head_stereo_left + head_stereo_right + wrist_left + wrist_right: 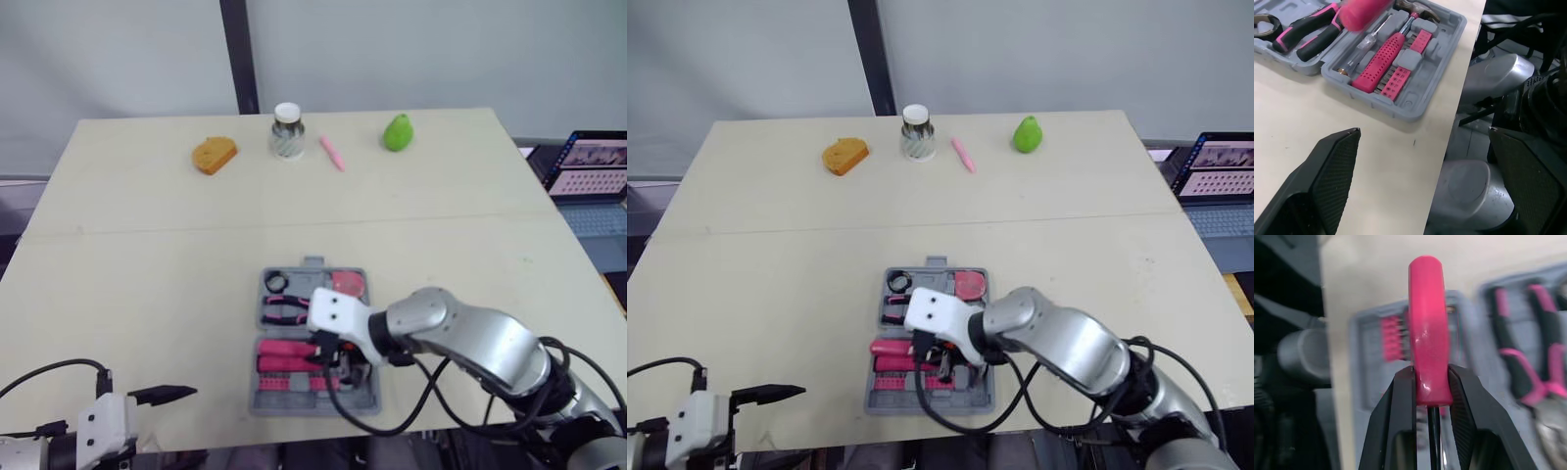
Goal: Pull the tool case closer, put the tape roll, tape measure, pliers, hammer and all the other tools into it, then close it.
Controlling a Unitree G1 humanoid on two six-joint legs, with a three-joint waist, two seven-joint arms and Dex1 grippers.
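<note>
The grey tool case [257, 392] lies open near the table's front edge. In it are pink-handled pliers [284, 309], a tape roll [276, 282], a round pink tape measure [346, 283] and a hammer [1382, 61] with a dotted pink grip. My right gripper [1431, 382] hovers over the case's middle, shut on a pink-handled screwdriver [1426, 323], whose handle points toward my left side. My left gripper [162, 395] is open and empty, low at the front left, a short way left of the case.
Along the table's far edge stand an orange bread-shaped object [214, 155], a lidded jar [286, 130], a pink pen [332, 153] and a green pear [397, 132]. A laptop [588, 166] sits off the table's right side. The case's near wall is close to the table edge.
</note>
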